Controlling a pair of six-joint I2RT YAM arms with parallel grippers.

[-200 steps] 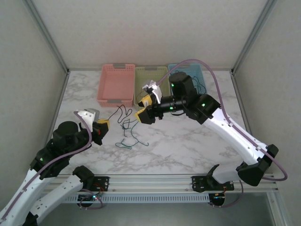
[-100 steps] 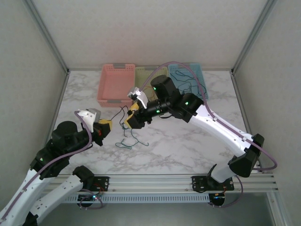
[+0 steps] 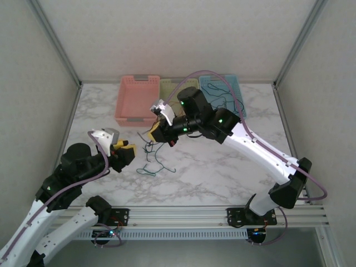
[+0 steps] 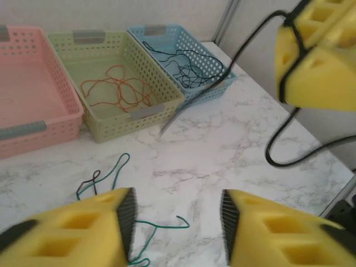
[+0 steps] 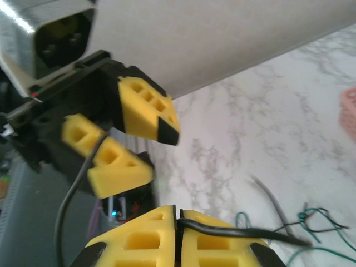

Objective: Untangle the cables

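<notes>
Top external: R arm (image 3: 250, 139) bent leftward, R fingers (image 3: 157, 132) clamped on black cable (image 5: 239, 232); L fingers (image 4: 83, 228) apart.

Left white jointed arm (image 3: 78, 167) is bending over the worktop's (image 3: 222, 175) near-left corner, its yellow-padded left gripper (image 4: 178, 222) holding its jaws apart. Right white jointed arm (image 3: 261, 150) is reaching from the near-right corner toward the far-left, its yellow-padded right gripper (image 5: 177, 222) pinching a thin black cable (image 5: 239, 232).
</notes>
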